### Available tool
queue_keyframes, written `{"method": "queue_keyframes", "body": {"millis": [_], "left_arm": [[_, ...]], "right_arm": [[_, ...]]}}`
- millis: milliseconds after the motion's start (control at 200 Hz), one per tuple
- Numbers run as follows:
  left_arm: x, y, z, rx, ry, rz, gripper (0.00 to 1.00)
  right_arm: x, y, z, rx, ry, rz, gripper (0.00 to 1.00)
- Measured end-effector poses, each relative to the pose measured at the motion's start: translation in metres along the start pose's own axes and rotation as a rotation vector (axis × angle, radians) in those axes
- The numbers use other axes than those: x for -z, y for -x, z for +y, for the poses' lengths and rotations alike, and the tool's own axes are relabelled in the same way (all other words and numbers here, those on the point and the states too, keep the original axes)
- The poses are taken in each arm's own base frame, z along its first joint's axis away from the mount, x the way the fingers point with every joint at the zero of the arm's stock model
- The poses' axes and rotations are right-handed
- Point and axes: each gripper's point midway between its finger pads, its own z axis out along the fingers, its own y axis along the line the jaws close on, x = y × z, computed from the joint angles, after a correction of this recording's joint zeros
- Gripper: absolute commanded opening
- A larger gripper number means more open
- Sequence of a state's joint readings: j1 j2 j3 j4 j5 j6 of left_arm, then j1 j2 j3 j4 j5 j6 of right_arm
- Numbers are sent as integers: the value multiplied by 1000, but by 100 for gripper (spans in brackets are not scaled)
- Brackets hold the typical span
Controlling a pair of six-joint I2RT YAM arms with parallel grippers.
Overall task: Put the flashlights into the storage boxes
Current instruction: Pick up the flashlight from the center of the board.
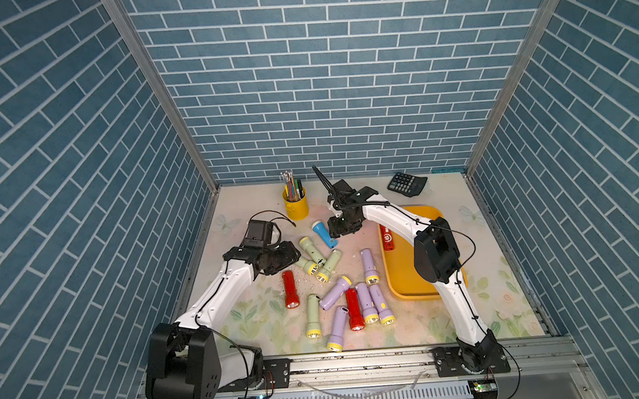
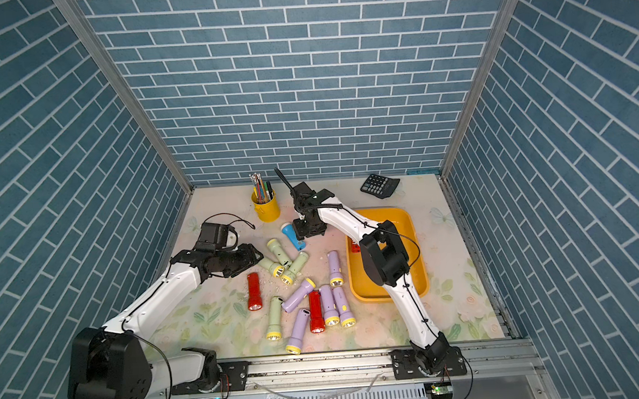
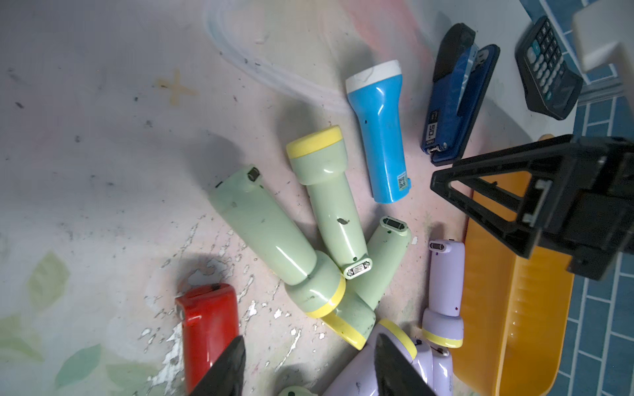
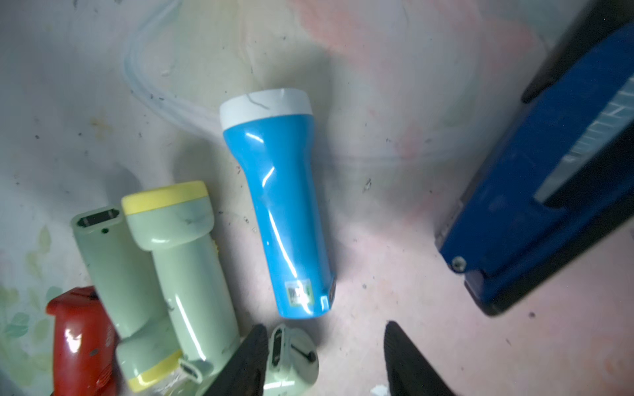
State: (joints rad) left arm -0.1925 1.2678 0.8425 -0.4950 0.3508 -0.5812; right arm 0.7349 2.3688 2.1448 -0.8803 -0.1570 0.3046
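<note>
The wrist views show a dark blue stapler (image 3: pixel 456 99), marked "50", beside the blue plastic flashlight with white head ring (image 4: pixel 278 205); in both top views the right arm (image 1: pixel 391 215) hides it. The right hand (image 4: pixel 325 327) has its fingers apart, clamped on nothing, and that flashlight lies on the table (image 1: pixel 503 242) just beyond its fingertips. The left hand (image 3: pixel 309 337), also apart and empty, hangs near a red plastic flashlight (image 3: pixel 209 329). Another red flashlight (image 1: pixel 387 238), its white round emblem illegible, lies in the shallow orange-yellow plastic tray (image 1: pixel 402 279).
</note>
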Motion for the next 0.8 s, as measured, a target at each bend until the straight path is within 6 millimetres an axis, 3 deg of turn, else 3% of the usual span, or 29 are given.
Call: {"method": "queue_keyframes", "body": {"millis": [175, 400, 800], "left_arm": [[1, -1, 9, 24, 15, 7, 61], [1, 0, 10, 29, 15, 6, 61], [1, 0, 10, 29, 17, 7, 61]], "right_arm": [[-27, 5, 2, 45, 27, 20, 56], [-29, 16, 7, 92, 44, -7, 56], [-53, 28, 6, 125, 46, -25, 52]]}}
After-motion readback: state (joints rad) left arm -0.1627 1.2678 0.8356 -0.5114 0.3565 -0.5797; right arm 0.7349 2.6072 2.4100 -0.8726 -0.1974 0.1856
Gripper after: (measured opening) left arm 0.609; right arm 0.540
